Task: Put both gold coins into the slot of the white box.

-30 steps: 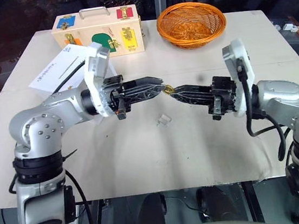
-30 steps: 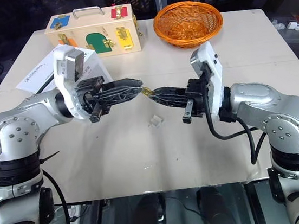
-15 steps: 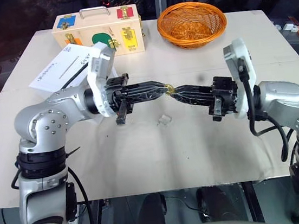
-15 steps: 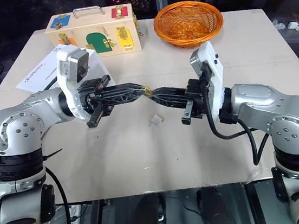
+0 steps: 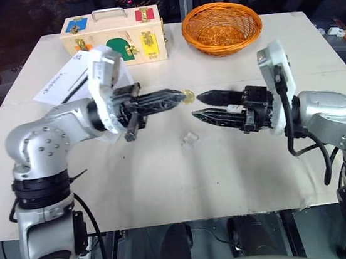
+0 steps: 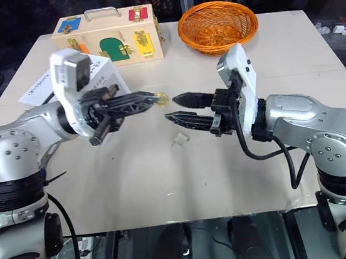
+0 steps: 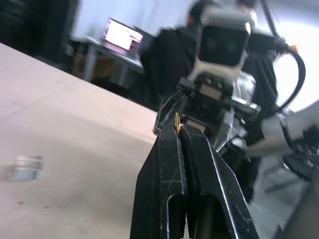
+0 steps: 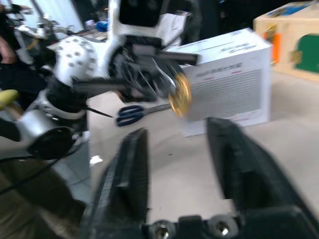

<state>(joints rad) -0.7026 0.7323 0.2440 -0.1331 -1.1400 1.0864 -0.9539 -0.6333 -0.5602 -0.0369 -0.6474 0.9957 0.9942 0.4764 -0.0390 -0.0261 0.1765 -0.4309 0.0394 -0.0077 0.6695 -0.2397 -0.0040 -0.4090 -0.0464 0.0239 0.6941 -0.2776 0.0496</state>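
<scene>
Left hand (image 5: 183, 95) is pinching coin (image 5: 187, 93) at its tip; right hand (image 5: 202, 105) is gaping wide, empty, just opposite. Keep the pinch firm, carrying coin edge-on toward box (image 8: 227, 79) slot.

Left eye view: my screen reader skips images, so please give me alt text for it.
The left tool pinches a gold coin above the table, facing the open right tool. Behind stand a white box, wooden box and orange basket.
</scene>
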